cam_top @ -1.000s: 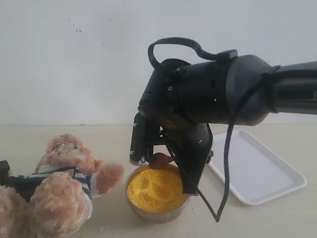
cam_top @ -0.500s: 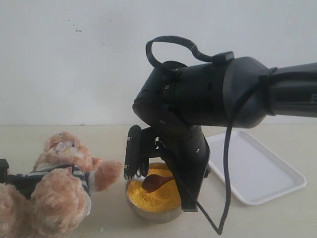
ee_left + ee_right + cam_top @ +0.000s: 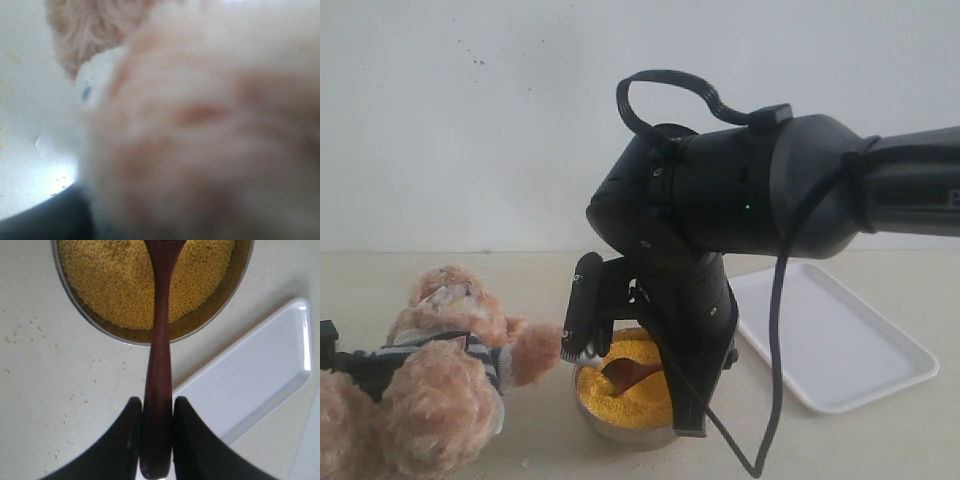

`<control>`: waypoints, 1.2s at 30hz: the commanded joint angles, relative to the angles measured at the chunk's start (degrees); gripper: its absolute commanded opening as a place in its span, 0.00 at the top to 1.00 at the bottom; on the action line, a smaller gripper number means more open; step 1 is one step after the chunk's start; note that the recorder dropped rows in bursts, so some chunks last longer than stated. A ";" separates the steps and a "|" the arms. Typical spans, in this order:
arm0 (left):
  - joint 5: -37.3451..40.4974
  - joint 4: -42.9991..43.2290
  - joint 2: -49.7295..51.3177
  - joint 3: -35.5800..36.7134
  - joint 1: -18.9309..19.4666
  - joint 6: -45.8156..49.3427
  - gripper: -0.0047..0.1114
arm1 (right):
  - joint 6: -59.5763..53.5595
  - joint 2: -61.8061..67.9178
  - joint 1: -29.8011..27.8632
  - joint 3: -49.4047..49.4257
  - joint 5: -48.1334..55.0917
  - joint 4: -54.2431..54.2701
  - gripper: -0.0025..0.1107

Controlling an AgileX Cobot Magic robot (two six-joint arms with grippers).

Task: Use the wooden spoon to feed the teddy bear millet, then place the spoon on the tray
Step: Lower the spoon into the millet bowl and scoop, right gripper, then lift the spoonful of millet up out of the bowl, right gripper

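Two arms in play, left to right. The teddy bear point(image 3: 440, 385) sits at the left on the table point(image 3: 880, 440), one paw stretched toward the steel bowl point(image 3: 620, 432). Your left gripper point(image 3: 340, 362) is pressed against the bear; its wrist view is mostly blurred fur, so you cannot tell how its fingers stand. Centre: your right gripper point(image 3: 156, 437) has both fingers point(image 3: 131, 440) clamped on the end of the wooden spoon point(image 3: 159, 340), whose head is down in the millet point(image 3: 115, 285). My read is that you are at the scooping step: nothing fed yet, spoon not parked. Next move likely calls for a level lift and a slow carry left to the bear's face, or grain spills. Right: the tray point(image 3: 840, 350) lies bare, near the bowl but apart from it. The surface is pale cream, with a few loose yellow grains beside the bowl. A plain white wall point(image 3: 470, 120) stands behind.
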 commanded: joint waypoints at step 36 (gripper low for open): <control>-1.87 -0.45 -0.32 -0.22 0.10 0.90 0.93 | -0.63 -4.98 -8.57 -0.24 -2.17 13.62 0.98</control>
